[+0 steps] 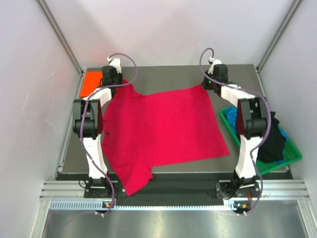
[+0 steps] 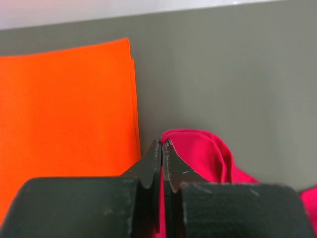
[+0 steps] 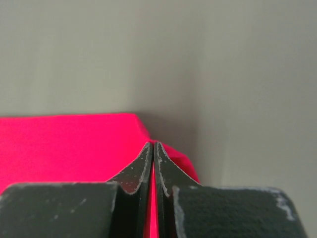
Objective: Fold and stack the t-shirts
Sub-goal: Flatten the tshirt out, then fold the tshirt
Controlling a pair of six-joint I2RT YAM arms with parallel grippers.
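A crimson-red t-shirt (image 1: 163, 126) lies spread across the grey table, one sleeve hanging over the near edge. My left gripper (image 1: 115, 79) is shut on its far left corner; red cloth (image 2: 208, 153) bunches beside the jaws in the left wrist view. My right gripper (image 1: 212, 82) is shut on its far right corner; red cloth (image 3: 64, 144) shows between and beside the jaws. A folded bright orange t-shirt (image 1: 92, 83) lies at the far left corner, also in the left wrist view (image 2: 64, 109). Black (image 1: 271, 141) and blue (image 1: 231, 118) shirts lie in the bin.
A green plastic bin (image 1: 292, 151) stands at the table's right edge beside the right arm. White walls with metal posts enclose the back and sides. A metal rail runs along the near edge under the arm bases.
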